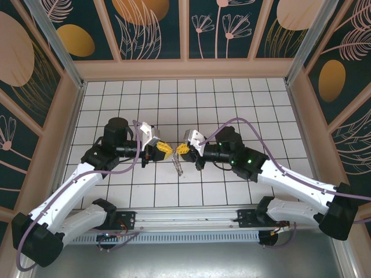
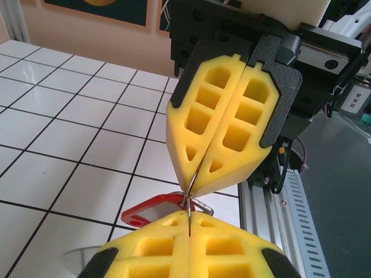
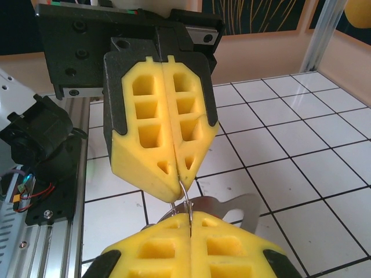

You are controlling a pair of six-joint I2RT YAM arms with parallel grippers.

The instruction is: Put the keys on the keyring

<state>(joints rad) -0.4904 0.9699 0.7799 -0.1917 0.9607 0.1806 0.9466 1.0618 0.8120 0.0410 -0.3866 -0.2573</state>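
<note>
Midair over the tiled table (image 1: 232, 104), my left gripper (image 1: 165, 149) and right gripper (image 1: 181, 150) meet tip to tip, both clamped on the wire keyring (image 2: 189, 200); red key (image 2: 152, 209) and silver tab (image 3: 232, 208) hang beneath.

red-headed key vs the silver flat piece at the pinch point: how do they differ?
Colour: the red-headed key is bright red, while the silver flat piece is bare grey metal.
Shape: the key's head has a rounded outline, while the silver flat piece has squarer corners and a notched edge.
Shared: both sit right at the thin wire loop, which the left gripper and right gripper are each shut on, above the tiles.
</note>
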